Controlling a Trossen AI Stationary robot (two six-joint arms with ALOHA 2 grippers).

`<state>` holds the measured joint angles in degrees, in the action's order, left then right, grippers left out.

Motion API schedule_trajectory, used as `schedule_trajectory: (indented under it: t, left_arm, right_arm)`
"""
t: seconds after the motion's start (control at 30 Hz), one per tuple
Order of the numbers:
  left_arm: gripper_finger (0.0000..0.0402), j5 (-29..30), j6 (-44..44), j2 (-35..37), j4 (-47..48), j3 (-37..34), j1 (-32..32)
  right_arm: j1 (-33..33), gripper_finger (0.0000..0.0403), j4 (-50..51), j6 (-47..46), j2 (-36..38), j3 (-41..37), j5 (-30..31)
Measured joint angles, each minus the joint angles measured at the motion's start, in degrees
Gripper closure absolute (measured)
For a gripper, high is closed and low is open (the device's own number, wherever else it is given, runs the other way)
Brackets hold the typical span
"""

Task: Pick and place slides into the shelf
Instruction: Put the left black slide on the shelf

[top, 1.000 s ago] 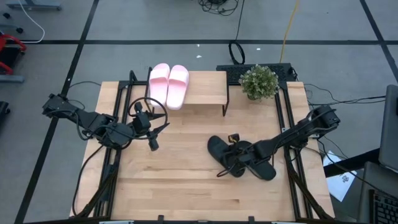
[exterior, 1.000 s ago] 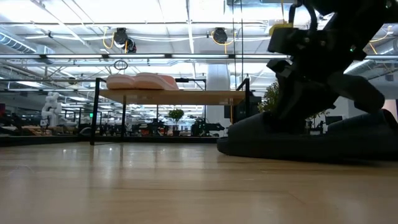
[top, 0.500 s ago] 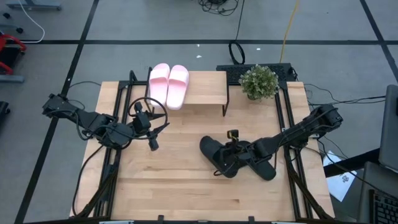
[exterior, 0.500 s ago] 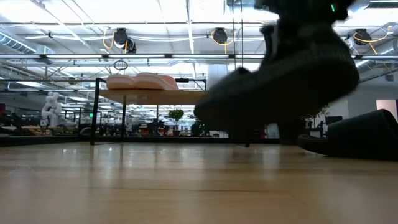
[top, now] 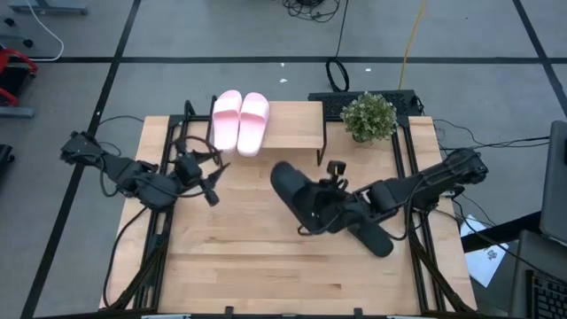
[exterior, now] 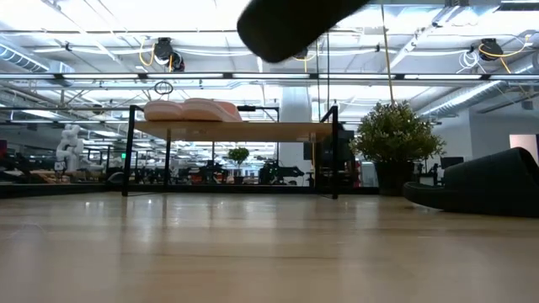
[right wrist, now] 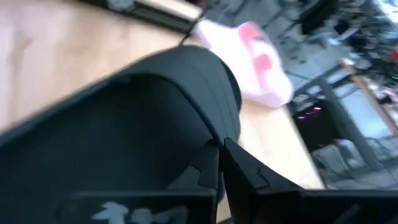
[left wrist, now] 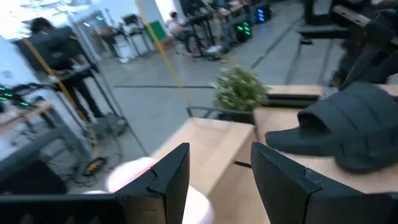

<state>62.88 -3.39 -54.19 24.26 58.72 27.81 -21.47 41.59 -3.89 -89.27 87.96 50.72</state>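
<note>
The right gripper (top: 326, 197) had its fingers (right wrist: 211, 168) pinched on the strap of one black slide (top: 306, 199), which hung clear of the tabletop (top: 248, 248); from above it looked as if the shoe lay on the wood, but the table-level camera caught only its dark toe (exterior: 295, 25) high overhead, well off the surface. The same low camera showed the other black slide (exterior: 480, 183) resting flat on the table at the right, in front of a potted plant (exterior: 392, 139). From overhead that second slide (top: 372, 235) was partly tucked under the right arm. The pink pair (top: 240, 120) sat side by side on the left end of the shelf (top: 292, 128), heels overhanging its front edge. The left gripper (top: 202, 173) hovered over the table just in front of that end, its fingers (left wrist: 171, 171) spread apart with nothing between them; past them its wrist camera saw the raised black slide (left wrist: 339, 127), the plant and a pink blur.
</note>
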Motion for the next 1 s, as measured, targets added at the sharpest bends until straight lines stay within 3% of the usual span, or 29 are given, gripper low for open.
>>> schedule_trajectory:
  t: [0.2, 0.5, 0.77, 1.0]
  left_arm:
    - [0.0227, 6.0, 0.7, 3.7, -0.1, 0.0, 1.9]
    - [0.0227, 6.7, 4.0, 4.4, 0.0, 0.0, 2.6]
    - [0.0227, 6.8, 7.8, 4.4, -0.1, 0.0, 2.2]
    - [0.0227, 10.3, 12.5, 4.4, -0.9, 0.0, 2.2]
  right_arm:
    - [5.3, 0.0402, -6.8, 2.2, 0.0, 1.1, 3.4]
    - [14.8, 0.0403, -17.2, 10.9, 0.0, 1.1, 3.2]
    - [23.1, 0.0403, -20.5, 10.7, -1.0, 1.1, 3.2]
    - [25.4, 0.0403, -23.0, 12.7, -2.0, 1.4, 1.3]
